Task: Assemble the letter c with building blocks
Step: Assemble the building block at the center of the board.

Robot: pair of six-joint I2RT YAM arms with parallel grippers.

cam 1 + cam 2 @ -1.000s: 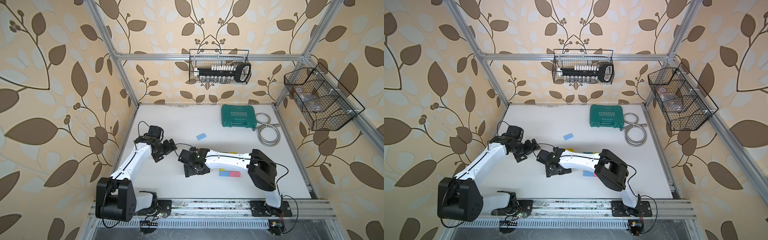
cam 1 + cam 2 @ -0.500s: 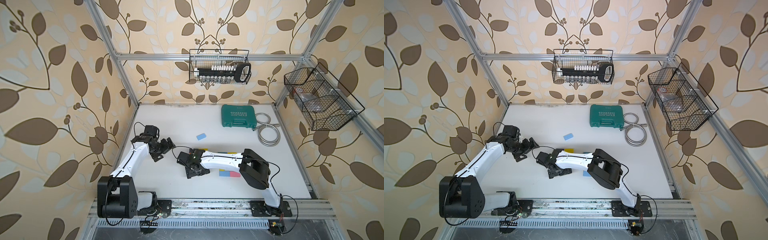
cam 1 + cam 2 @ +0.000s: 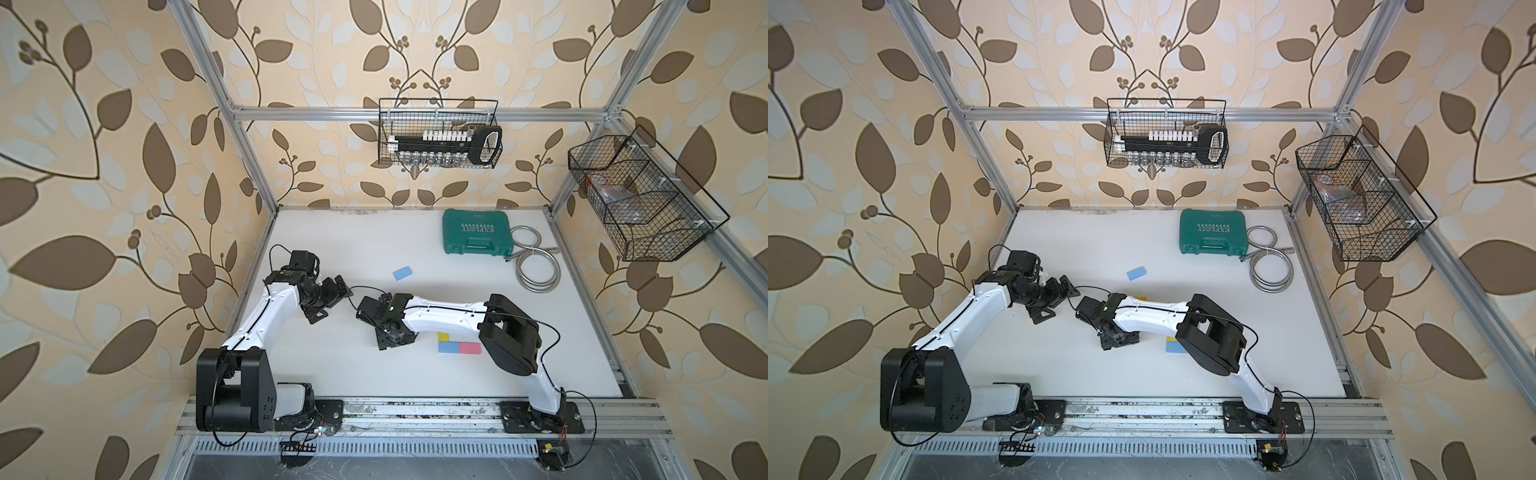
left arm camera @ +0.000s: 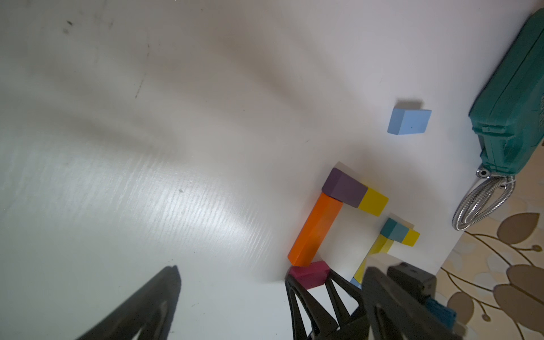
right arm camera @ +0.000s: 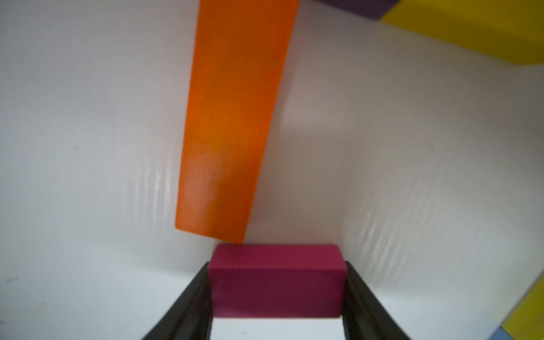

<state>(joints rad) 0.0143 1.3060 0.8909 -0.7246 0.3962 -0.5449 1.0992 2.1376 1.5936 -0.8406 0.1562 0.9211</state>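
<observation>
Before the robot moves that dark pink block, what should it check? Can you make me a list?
1. Grip: the right end effector has its fingers against both sides of the magenta block: ok.
2. Fit: only a corner of the orange bar meets the block, and they look skewed: not ok.
3. Block lifted or resting on the table: cannot tell.
4. Left end effector open, apart from the blocks: ok.
5. Purple block and yellow block joined at the bar's far end: ok.
6. Light blue block lies alone, outside the letter: not ok.
</observation>
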